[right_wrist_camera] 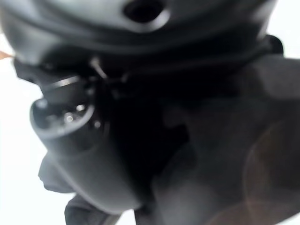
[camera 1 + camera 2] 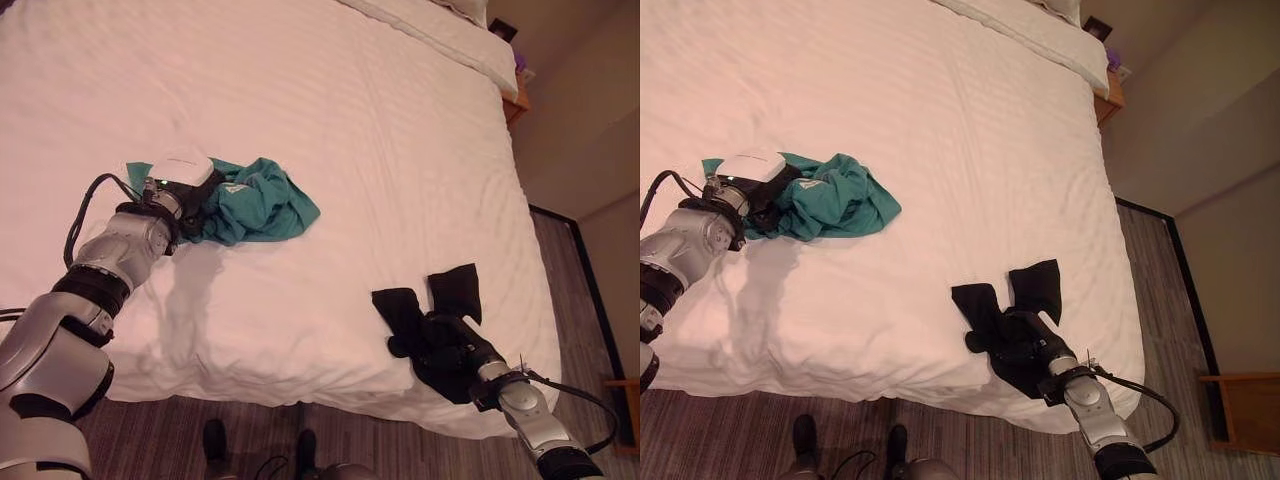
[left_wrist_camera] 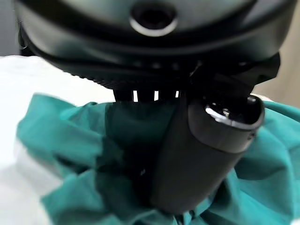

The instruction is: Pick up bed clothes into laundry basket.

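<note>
A crumpled teal garment [image 2: 265,205] lies on the left part of the white bed [image 2: 350,120]. My left hand [image 2: 188,190] rests on its near end. In the left wrist view the thumb [image 3: 201,154] and the curled fingers dig into the teal cloth [image 3: 61,140]. A black garment [image 2: 455,288] lies near the bed's front right corner. My right hand [image 2: 440,350] sits on its near part, dark against dark. In the right wrist view the thumb [image 1: 79,154] closes against the black cloth [image 1: 234,140].
The bed's front edge runs below both hands, with striped grey floor [image 2: 200,425] beyond it. Pillows [image 2: 440,25] lie at the far right end, beside a wooden nightstand [image 2: 515,98]. A wooden piece of furniture [image 2: 1240,400] stands on the floor at the right.
</note>
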